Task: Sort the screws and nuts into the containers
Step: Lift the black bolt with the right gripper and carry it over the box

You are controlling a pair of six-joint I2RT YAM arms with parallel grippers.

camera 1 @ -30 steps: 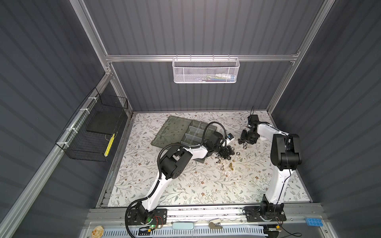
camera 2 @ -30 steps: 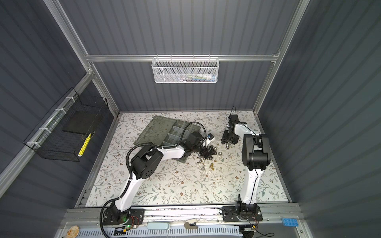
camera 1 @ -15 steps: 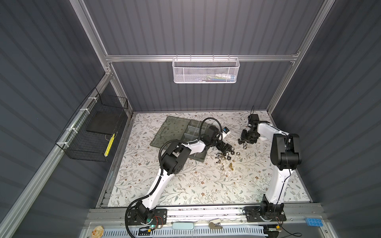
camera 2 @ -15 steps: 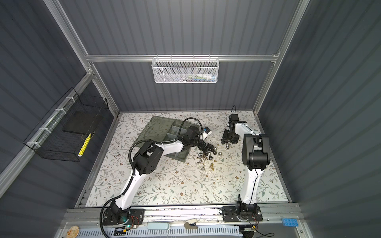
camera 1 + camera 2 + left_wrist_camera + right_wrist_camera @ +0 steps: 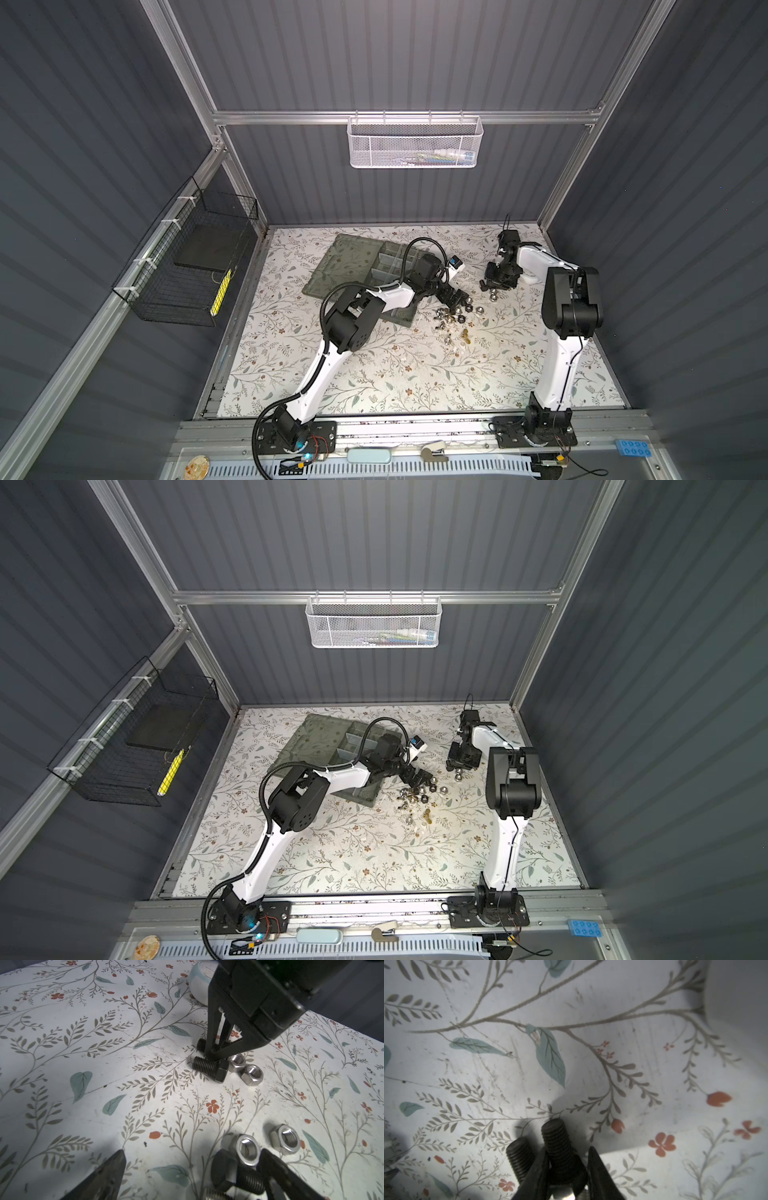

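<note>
as you read across both top views, the black wire basket (image 5: 187, 266) hangs on the wall at nine o'clock from the organiser box (image 5: 401, 319). its lid (image 5: 345, 262) lies flat open, and its divided containers (image 5: 388, 255) sit partly under the left arm (image 5: 390, 295). you cannot tell what is in them. at four o'clock from the box, the pile of screws and nuts (image 5: 454, 318) lies loose on the floral mat (image 5: 415, 374). your left claw (image 5: 193, 1154) is at the pile's twelve o'clock edge, spread wide and holding nothing. a black screw (image 5: 239, 1176) and a silver nut (image 5: 247, 1150) lie just inside one finger (image 5: 278, 1174). at two o'clock from the pile, your right claw (image 5: 209, 1053) points down at the mat. its fingers are pinched on the head end of a second black screw (image 5: 556, 1142) lying flat. a third black screw (image 5: 207, 1066) lies just beside it, with two silver nuts (image 5: 236, 1061) close by. a white round object (image 5: 199, 987) stands near that claw.
</note>
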